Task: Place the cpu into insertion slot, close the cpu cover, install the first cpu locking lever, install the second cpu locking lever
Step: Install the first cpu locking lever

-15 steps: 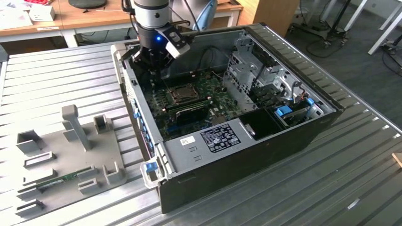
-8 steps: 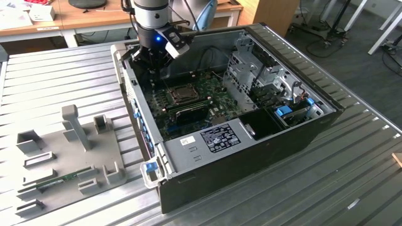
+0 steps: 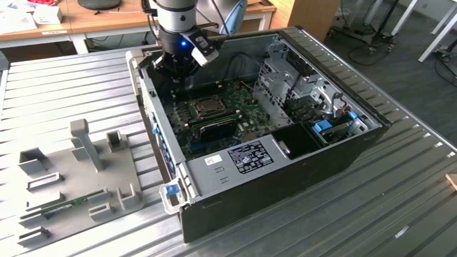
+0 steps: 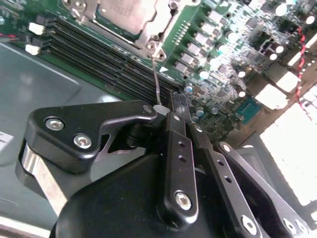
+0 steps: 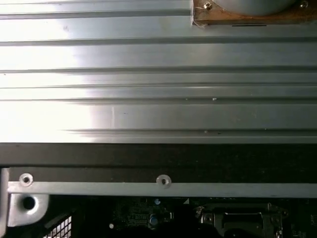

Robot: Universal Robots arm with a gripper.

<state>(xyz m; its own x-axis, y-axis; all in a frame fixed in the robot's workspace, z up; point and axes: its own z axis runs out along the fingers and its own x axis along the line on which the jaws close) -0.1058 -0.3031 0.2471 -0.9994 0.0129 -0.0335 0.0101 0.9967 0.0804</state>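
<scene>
Inside the computer case (image 3: 286,176) at mid-bench (image 3: 400,203), your cpu (image 4: 124,10) sits in the insertion slot (image 3: 207,108) under the lowered cpu cover (image 4: 161,25), while your gripper (image 4: 163,110) jaws look shut on nothing, pressing against a locking lever (image 4: 155,82) not yet latched.

Item one: a black open computer case (image 3: 286,182) lying on a ribbed metal table (image 3: 64,91), holding a green circuit board (image 3: 246,107), long black memory slots (image 3: 214,124), a silvery drive cage (image 3: 286,75), a white-and-black label (image 3: 250,157) and a blue latch (image 3: 171,190) at its near corner. Item two: a grey fixture plate (image 3: 64,166) at the exterior view's left of the case, bearing an upright post (image 3: 82,142), low blocks and a green memory stick (image 3: 68,205). Item three: a wooden desk (image 3: 107,19) beyond the table, and a red wire (image 4: 300,49) in the second wrist view beside the board.
</scene>
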